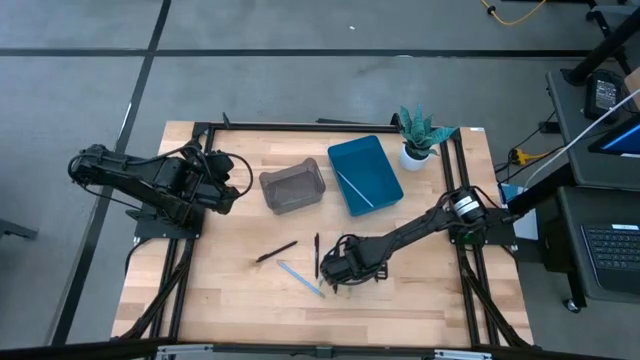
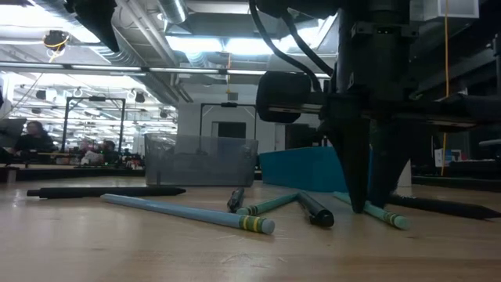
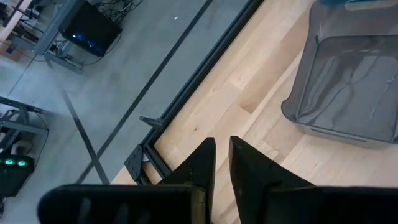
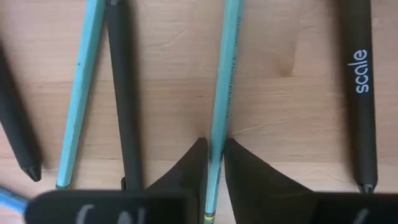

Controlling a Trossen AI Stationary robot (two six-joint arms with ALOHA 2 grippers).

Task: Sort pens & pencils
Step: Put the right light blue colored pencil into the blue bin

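Observation:
My right gripper (image 4: 213, 152) stands over a cluster of sticks near the table's middle front (image 1: 335, 272), shut on a light blue pencil (image 4: 222, 81). Beside that pencil lie another light blue pencil (image 4: 81, 93), a black pen (image 4: 124, 93) and a black pen marked "scale" (image 4: 360, 93). In the high view, a black pen (image 1: 276, 251) and a light blue pencil (image 1: 300, 278) lie flat on the wood further left. One light blue pencil (image 1: 353, 188) lies in the blue bin (image 1: 380, 160). My left gripper (image 3: 222, 163) is shut, off by the table's left side (image 1: 228, 185). My right gripper pinches the light blue pencil between its two fingers (image 4: 189, 168), on the shaft (image 4: 219, 134) near its ferrule end. The fingers come from above, pointing down (image 2: 366, 196), and lie across it. The pencil (image 2: 383, 213) lies level on the table.
A grey bin (image 1: 293, 187) stands left of the blue bin, both beyond the sticks. A green potted plant (image 1: 418, 135) is at the far right corner. Bare wood (image 1: 230, 300) stretches along the near edge. People sit far off in the room (image 2: 31, 137).

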